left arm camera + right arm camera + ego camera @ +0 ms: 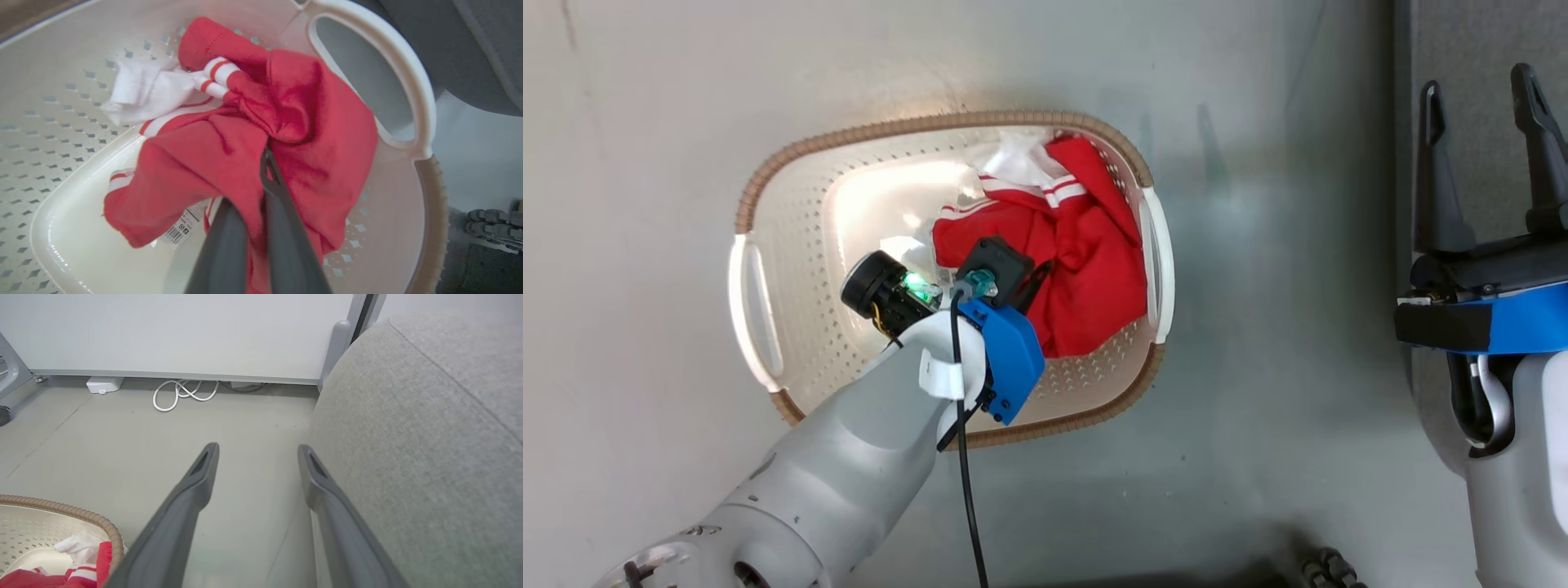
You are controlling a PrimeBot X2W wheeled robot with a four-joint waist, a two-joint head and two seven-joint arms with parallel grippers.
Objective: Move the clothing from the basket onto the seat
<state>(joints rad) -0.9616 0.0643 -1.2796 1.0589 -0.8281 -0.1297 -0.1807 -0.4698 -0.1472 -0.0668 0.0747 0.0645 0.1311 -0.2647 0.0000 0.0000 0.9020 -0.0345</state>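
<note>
The red clothing [1086, 269] with white trim lies bunched in the right half of the cream basket [792, 237] on the floor. My left gripper [1037, 282] reaches down into the basket. In the left wrist view its dark fingers [282, 220] are shut on a fold of the red clothing [310, 122], which bulges around them inside the basket [61, 228]. My right gripper [1486, 155] stands open at the right, over the edge of the grey seat [1470, 41]. Its fingers [192, 494] are spread with nothing between them, beside the seat [429, 437].
The basket's brown rim [73, 510] and white handles [1160, 261] frame the clothing. A white cable [184, 392] and a small white box [104, 384] lie by the wall. Dark wheels [490, 220] sit on the grey floor near the basket.
</note>
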